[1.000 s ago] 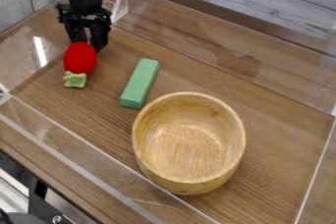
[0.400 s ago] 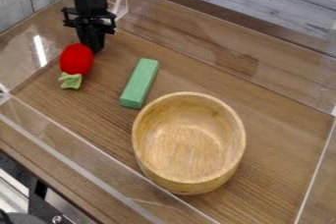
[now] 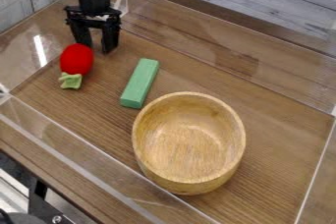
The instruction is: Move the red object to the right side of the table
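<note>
The black gripper (image 3: pixel 94 39) hangs straight down over the far left end of the tabletop (image 3: pixel 250 90), its two fingers spread wide apart with nothing between them, so it is released and holding nothing. Just below and slightly to the left of those fingertips, as the camera sees it, sits the red toy fruit (image 3: pixel 77 59), round and bright, resting on the wood with its little light-green leaf (image 3: pixel 71 81) sticking out on the side away from the gripper. The left finger looks very close to the fruit's upper edge; whether it actually touches cannot be told from this angle. Off to the gripper's right and a bit nearer the camera lies the green rectangular block (image 3: pixel 140 82), flat on the wood, clear of both fruit and gripper. Farther out the same way, well apart from the gripper, stands the wooden bowl (image 3: pixel 190 140), upright and hollow side up. Low clear acrylic walls (image 3: pixel 79 140) run around the tabletop's edges.
</note>
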Available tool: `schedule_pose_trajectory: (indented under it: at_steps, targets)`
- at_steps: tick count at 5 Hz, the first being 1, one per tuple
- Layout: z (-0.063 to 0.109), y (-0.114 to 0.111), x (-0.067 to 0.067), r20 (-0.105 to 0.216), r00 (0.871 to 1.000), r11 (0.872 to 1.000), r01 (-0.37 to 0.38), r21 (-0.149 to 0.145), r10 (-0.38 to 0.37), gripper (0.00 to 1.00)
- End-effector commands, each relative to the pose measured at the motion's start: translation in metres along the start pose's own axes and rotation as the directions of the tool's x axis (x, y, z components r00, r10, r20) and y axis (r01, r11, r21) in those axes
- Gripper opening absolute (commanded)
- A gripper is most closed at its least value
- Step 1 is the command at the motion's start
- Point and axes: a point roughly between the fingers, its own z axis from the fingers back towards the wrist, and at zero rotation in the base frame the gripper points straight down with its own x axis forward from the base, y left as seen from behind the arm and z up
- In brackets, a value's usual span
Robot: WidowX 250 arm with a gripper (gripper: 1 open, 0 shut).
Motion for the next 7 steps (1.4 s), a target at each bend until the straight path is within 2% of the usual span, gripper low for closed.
schedule_pose_trajectory:
  at_steps: [1, 2, 3, 5, 6, 7]
  targets:
    - [0.008, 0.008, -0.002, 0.027, 1.000, 1.000, 0.008, 0.017, -0.009, 0.00]
    - [0.013, 0.006, -0.008, 0.024, 1.000, 1.000, 0.008, 0.014, -0.008, 0.00]
    - [0.016, 0.007, -0.013, 0.014, 1.000, 1.000, 0.009, 0.016, -0.009, 1.00]
    - [0.016, 0.002, 0.014, -0.002, 0.999, 0.999, 0.036, 0.029, -0.036, 1.00]
    - [0.013, 0.004, 0.009, -0.012, 1.000, 0.999, 0.019, 0.030, -0.018, 0.00]
    - [0.011, 0.002, 0.008, -0.019, 0.999, 0.998, 0.052, 0.038, -0.051, 0.00]
